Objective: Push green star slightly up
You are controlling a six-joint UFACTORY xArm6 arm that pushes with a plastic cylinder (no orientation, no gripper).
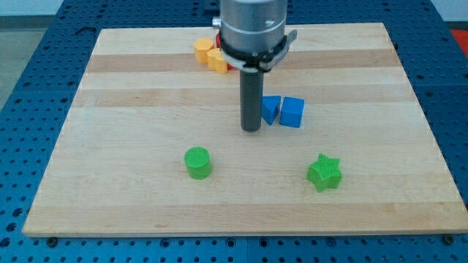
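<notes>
Green star (324,172) near the view's bottom right, untouched. Green cylinder (197,162) well to its left. Tip (251,129) farther up, just beside blue blocks (284,111); no claw fitted. Risk: off-centre contact from below spinning star sideways; sweeping path dragging blue blocks.

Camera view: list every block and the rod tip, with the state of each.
Green star block: flat on board, untouched, lower right.
Green cylinder block: upright, alone, lower left.
Two blue blocks: side by side, touching.
Yellow blocks: clustered at the view's top, in plain view.
My tip: just left of the blue blocks, far from star.
</notes>
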